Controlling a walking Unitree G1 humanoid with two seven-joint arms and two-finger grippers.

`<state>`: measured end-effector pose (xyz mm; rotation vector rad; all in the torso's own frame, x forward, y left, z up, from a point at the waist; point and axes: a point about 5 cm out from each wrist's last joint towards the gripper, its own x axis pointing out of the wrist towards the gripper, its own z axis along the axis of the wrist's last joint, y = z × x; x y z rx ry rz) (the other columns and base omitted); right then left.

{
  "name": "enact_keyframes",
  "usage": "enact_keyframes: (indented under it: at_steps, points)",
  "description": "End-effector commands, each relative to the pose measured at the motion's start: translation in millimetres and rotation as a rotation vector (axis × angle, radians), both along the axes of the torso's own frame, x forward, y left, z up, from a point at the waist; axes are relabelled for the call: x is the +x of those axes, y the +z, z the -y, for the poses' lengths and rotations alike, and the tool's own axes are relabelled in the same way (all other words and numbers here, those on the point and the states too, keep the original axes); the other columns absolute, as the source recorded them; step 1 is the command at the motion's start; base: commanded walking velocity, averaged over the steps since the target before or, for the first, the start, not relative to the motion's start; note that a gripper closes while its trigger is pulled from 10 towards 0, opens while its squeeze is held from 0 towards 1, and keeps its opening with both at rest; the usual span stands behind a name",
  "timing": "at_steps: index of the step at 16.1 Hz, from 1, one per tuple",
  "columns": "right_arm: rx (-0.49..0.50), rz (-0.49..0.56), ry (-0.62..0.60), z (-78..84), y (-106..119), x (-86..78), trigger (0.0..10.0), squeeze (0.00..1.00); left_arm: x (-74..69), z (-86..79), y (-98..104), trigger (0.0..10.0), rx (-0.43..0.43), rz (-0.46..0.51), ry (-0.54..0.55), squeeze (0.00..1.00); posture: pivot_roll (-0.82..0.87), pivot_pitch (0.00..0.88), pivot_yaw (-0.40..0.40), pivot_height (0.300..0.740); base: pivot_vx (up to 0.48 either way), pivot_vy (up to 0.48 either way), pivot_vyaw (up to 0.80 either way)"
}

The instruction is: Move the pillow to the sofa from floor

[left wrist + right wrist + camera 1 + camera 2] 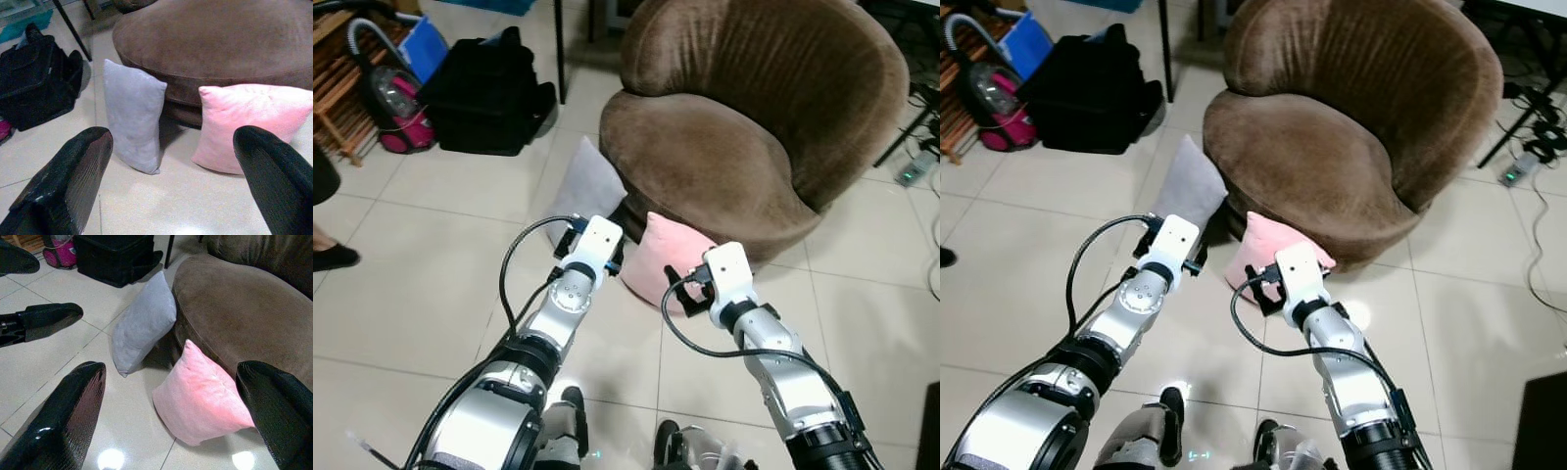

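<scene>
A pink pillow (668,257) stands on the tiled floor, leaning against the base of the brown round sofa (705,162). A grey pillow (587,184) leans against the sofa just to its left. My left gripper (171,147) is open and hovers short of both pillows, facing the gap between them. My right gripper (171,377) is open too, with the pink pillow (198,399) a short way ahead between its fingers. Neither gripper touches a pillow. In the right wrist view the left gripper's fingers (49,316) show beside the grey pillow (142,320).
A black bag (484,93) and a pink vacuum cleaner (396,108) sit at the back left beside a wooden rack (337,88). A person's shoe (333,257) is at the left edge. Cables and a power strip (911,168) lie to the right.
</scene>
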<state>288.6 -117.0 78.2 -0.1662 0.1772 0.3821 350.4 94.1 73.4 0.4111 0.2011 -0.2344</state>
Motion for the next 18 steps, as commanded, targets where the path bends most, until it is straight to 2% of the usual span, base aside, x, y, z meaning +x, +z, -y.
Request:
enact_keyframes:
  at_steps: [1,6,13,14,15,16,18]
  points:
    - [-0.006,-0.006,-0.009,4.0,-1.1,-2.0,10.0,0.00,-2.2,5.5,-2.9,10.0,-0.011,-0.022,-0.017,1.00,0.04,0.195,-0.085,0.740,0.000,0.000,0.00]
    - [-0.006,-0.005,-0.023,6.9,-0.8,-3.4,10.0,0.00,-2.6,10.2,-0.9,10.0,-0.009,-0.006,-0.042,1.00,0.03,0.203,-0.086,0.740,0.000,0.000,0.00]
    - [-0.009,-0.003,-0.041,11.8,-1.0,-4.9,10.0,0.00,-3.9,4.8,-2.9,10.0,-0.026,-0.008,-0.035,1.00,0.04,0.202,-0.090,0.740,0.000,0.000,0.00]
    - [0.003,0.013,-0.067,17.9,0.6,-4.2,10.0,0.00,-3.6,-4.1,-1.6,10.0,-0.079,0.001,-0.006,1.00,0.04,0.193,-0.093,0.740,0.000,0.000,0.00]
    - [0.031,0.066,-0.094,26.4,7.0,-2.7,10.0,0.00,-3.0,-21.1,2.2,10.0,-0.132,0.025,0.043,1.00,0.06,0.185,-0.095,0.740,0.000,0.000,0.00]
    - [0.041,0.096,-0.101,30.6,10.2,-2.3,10.0,0.00,-3.5,-31.4,4.1,10.0,-0.137,0.045,0.071,1.00,0.08,0.175,-0.096,0.740,0.000,0.000,0.00]
    - [0.045,0.194,-0.162,49.6,18.8,-2.9,10.0,0.00,-13.7,-67.0,17.3,10.0,-0.177,0.164,0.153,1.00,0.11,0.148,-0.096,0.740,0.000,0.000,0.00]
